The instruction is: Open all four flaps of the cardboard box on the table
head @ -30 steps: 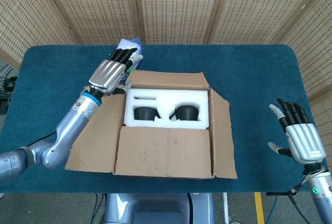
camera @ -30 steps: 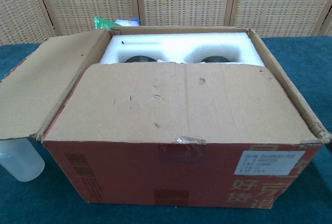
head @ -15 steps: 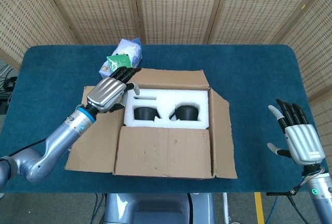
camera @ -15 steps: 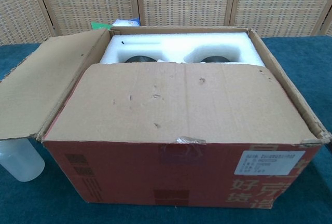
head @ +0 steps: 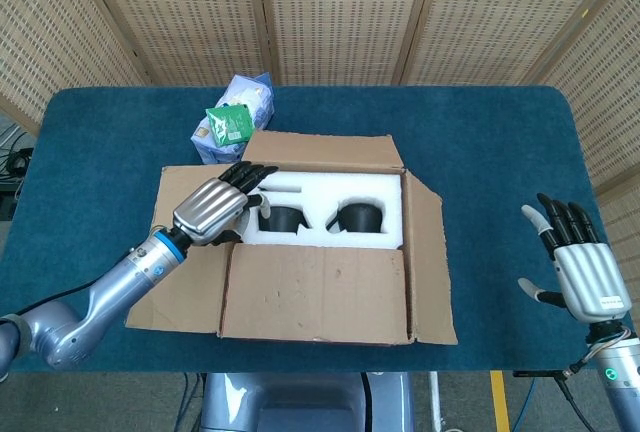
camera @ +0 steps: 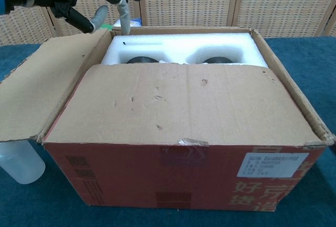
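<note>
Mid-table sits the cardboard box (head: pixel 320 242), near flap (camera: pixel 178 106) unopened over the white foam insert (head: pixel 320 192). Left hand (head: pixel 215 207) hovers empty, fingers spread, above the box's left edge; right hand (head: pixel 583 267) idle, splayed, well right. Flap probably light, stiff: lift its free edge.

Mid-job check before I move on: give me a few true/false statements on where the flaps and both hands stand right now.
1. The near flap lies over part of the box opening. True.
2. The left hand grips the near flap. False: it holds nothing, hovering open over the box's left edge by the white foam insert.
3. The left flap is folded outward. True.
4. The right hand rests on the right flap. False: it is open, off to the side, clear of the cardboard box.
5. A green packet sits inside the box. False: it lies on the table behind it.
</note>
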Motion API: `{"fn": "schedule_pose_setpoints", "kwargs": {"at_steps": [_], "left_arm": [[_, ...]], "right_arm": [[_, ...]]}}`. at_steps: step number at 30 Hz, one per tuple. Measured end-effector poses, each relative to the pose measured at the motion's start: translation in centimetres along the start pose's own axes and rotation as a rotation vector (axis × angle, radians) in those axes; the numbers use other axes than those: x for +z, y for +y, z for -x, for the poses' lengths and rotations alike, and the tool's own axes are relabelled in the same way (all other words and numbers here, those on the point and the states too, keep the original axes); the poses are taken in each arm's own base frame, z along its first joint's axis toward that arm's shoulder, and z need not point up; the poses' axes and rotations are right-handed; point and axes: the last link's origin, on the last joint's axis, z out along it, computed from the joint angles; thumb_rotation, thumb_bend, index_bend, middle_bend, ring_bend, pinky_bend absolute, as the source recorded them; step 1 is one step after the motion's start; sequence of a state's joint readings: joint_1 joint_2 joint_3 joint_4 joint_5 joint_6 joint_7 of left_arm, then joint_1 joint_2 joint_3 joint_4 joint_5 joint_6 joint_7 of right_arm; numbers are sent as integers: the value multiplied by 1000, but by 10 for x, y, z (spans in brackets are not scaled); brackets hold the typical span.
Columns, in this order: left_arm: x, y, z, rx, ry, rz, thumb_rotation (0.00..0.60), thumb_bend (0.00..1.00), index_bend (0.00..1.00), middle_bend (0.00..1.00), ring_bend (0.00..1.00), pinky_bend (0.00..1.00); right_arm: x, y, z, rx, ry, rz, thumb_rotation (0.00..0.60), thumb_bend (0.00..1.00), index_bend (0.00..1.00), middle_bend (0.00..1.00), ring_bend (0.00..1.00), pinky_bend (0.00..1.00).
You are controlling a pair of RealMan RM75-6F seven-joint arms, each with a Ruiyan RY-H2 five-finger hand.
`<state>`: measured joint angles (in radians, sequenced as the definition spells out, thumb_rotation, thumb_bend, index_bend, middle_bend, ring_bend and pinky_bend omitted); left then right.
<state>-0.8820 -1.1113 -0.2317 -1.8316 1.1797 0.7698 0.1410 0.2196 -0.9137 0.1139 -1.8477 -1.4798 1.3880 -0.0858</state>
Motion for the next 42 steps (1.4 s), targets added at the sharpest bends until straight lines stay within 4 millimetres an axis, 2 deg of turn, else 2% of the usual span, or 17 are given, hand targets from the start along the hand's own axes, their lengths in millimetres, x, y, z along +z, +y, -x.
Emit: {"fn": "schedule_pose_setpoints", "kwargs": {"at_steps": [15,17,19,22,42], "left_arm": [[0,6,29,-10,-71,10,596,824,423,0,0,0],[0,7,33,-13,-79,12,547,819,423,0,0,0],[0,9,35,-16,-86,17,453,813,424,0,0,0],[1,10,37,-11,-94,22,408,796,423,0,0,0],[-12,15,33,-133,-161,25,360,724,434,0,0,0]], "right_arm": [[-2,2,1,11,-5,8,600,53,87,6,0,0],[-2,3,1,13,-5,11,600,53,87,6,0,0],[-2,4,2,13,-6,15,600,53,87,6,0,0],[-3,5,1,14,-4,18,600,53,87,6,0,0],[-2,5,1,13,0,23,600,53,87,6,0,0]]}}
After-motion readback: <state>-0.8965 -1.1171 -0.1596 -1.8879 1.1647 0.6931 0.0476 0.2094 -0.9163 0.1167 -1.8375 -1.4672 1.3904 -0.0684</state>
